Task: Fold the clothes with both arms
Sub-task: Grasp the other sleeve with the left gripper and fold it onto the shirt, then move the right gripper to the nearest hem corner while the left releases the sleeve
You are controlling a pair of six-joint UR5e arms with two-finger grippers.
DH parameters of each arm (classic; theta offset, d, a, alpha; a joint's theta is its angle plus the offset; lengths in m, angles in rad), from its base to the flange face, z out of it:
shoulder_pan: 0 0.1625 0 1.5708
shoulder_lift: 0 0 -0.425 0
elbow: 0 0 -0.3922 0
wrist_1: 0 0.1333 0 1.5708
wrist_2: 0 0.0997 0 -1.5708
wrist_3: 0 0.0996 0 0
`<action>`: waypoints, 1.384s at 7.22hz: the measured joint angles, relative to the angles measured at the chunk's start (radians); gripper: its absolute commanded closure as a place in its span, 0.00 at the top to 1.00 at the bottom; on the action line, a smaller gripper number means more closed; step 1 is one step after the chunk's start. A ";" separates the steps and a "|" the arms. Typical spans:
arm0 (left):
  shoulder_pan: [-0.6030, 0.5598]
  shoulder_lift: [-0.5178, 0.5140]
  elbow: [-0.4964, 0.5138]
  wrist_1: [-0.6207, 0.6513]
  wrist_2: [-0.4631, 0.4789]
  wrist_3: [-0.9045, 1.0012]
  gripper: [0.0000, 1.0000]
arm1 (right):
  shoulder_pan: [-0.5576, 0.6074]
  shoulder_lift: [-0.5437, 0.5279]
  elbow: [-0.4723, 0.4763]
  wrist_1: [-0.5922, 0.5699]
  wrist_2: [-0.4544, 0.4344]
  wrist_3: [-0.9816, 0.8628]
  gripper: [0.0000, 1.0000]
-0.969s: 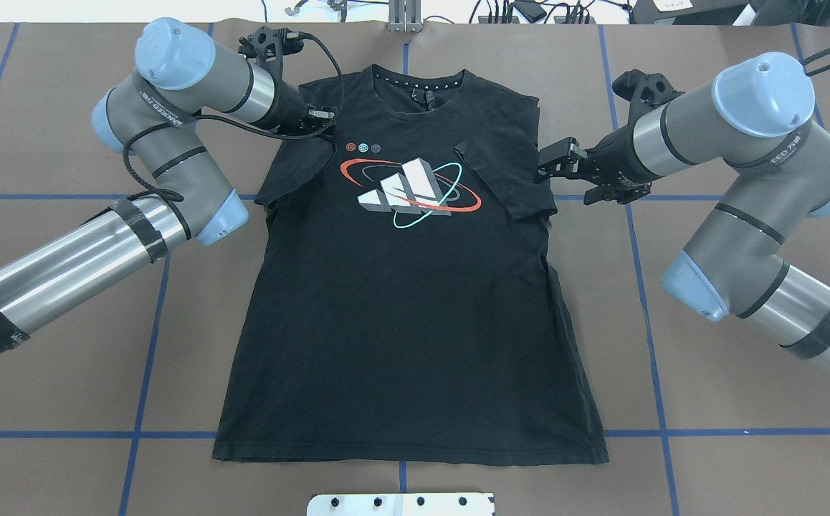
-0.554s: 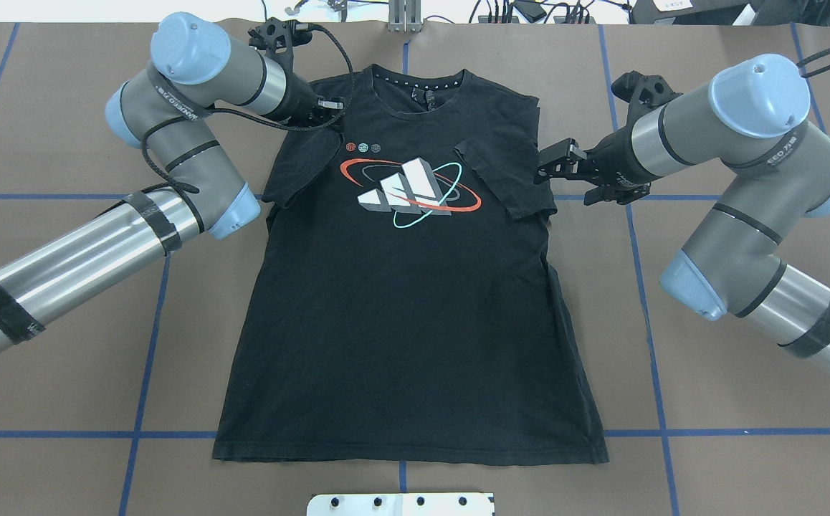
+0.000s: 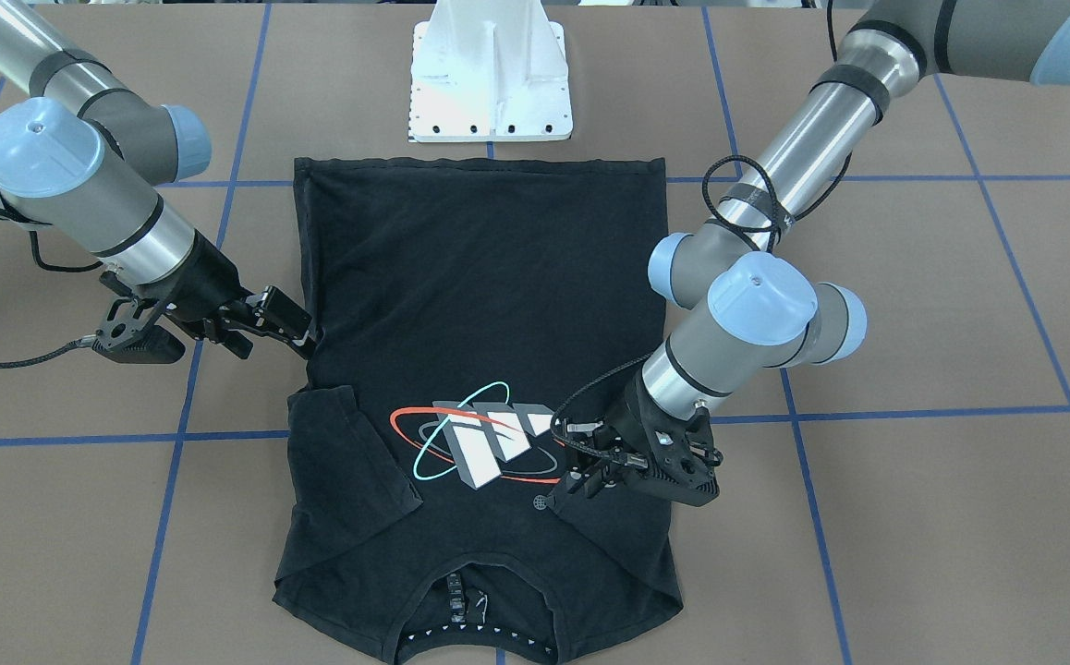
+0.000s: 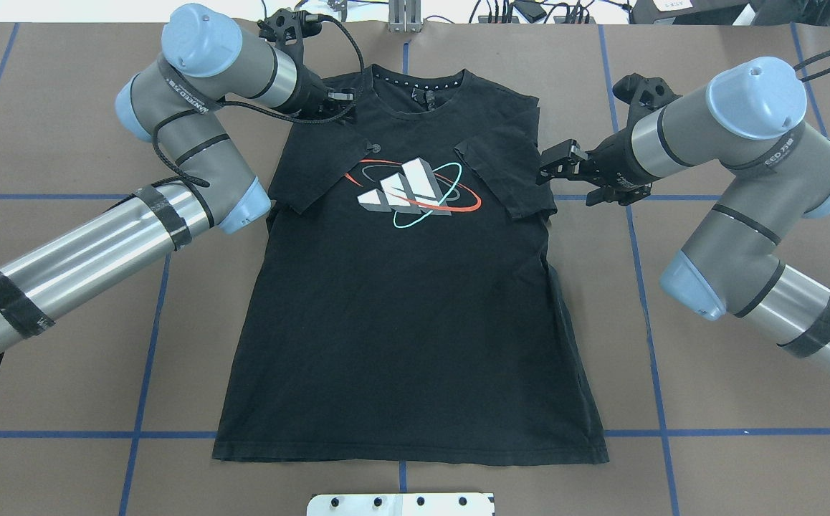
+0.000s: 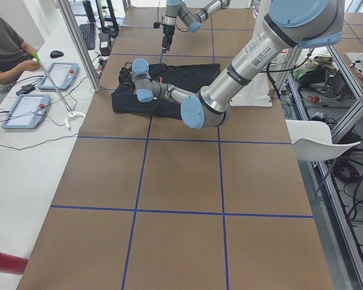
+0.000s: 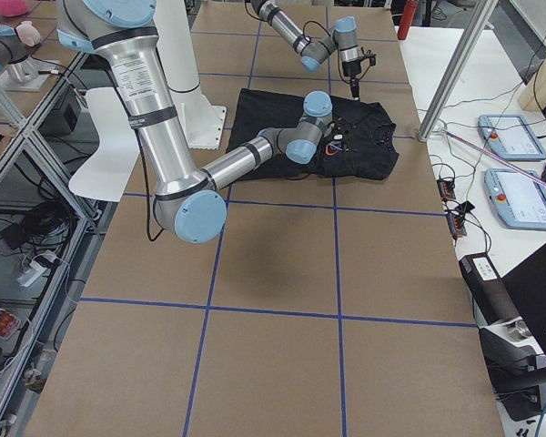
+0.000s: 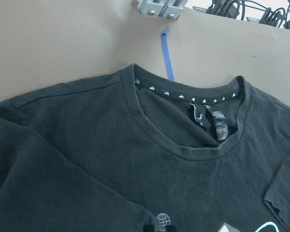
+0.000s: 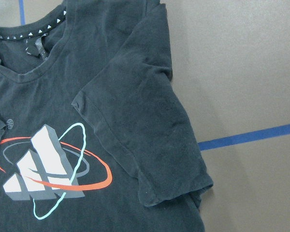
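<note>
The black T-shirt (image 4: 408, 322) lies flat, graphic up, with its collar at the far side of the table (image 4: 709, 444). Its sleeve on my right side is folded in onto the chest and lies loose (image 8: 135, 111). My right gripper (image 4: 545, 166) hovers open just outside that shoulder edge, holding nothing; it is also in the front view (image 3: 306, 334). My left gripper (image 4: 349, 107) is opening to let go of the tip of the other sleeve, which is drawn across the chest beside the graphic (image 3: 489, 434). The front view shows this gripper (image 3: 561, 485) low over the shirt (image 3: 480, 277).
The white pedestal base (image 3: 489, 83) stands at the hem side of the shirt. Blue tape lines (image 4: 146, 344) cross the brown table. A person (image 5: 6, 48) sits at a side desk with control tablets (image 5: 54, 75). Cables and a metal bracket (image 4: 404, 18) line the far edge.
My left gripper has moved right and toward the collar, pulling its sleeve further over the chest and covering two of the small round logos. The right arm has not moved.
</note>
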 measured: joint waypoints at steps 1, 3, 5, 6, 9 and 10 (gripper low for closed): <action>0.002 0.019 -0.052 0.004 -0.004 -0.024 1.00 | -0.006 -0.016 0.010 -0.003 -0.023 0.014 1.00; 0.006 0.132 -0.233 0.007 -0.008 -0.095 1.00 | -0.050 -0.117 0.099 -0.006 -0.067 0.128 1.00; 0.010 0.288 -0.455 0.006 -0.008 -0.150 1.00 | -0.136 -0.319 0.277 -0.006 -0.118 0.275 0.99; 0.016 0.328 -0.513 0.006 -0.007 -0.170 1.00 | -0.206 -0.396 0.345 -0.007 -0.190 0.382 0.98; 0.032 0.379 -0.556 0.005 0.007 -0.201 0.99 | -0.513 -0.492 0.433 -0.007 -0.483 0.646 0.93; 0.032 0.385 -0.564 0.005 0.008 -0.202 1.00 | -0.601 -0.520 0.446 -0.007 -0.556 0.671 0.92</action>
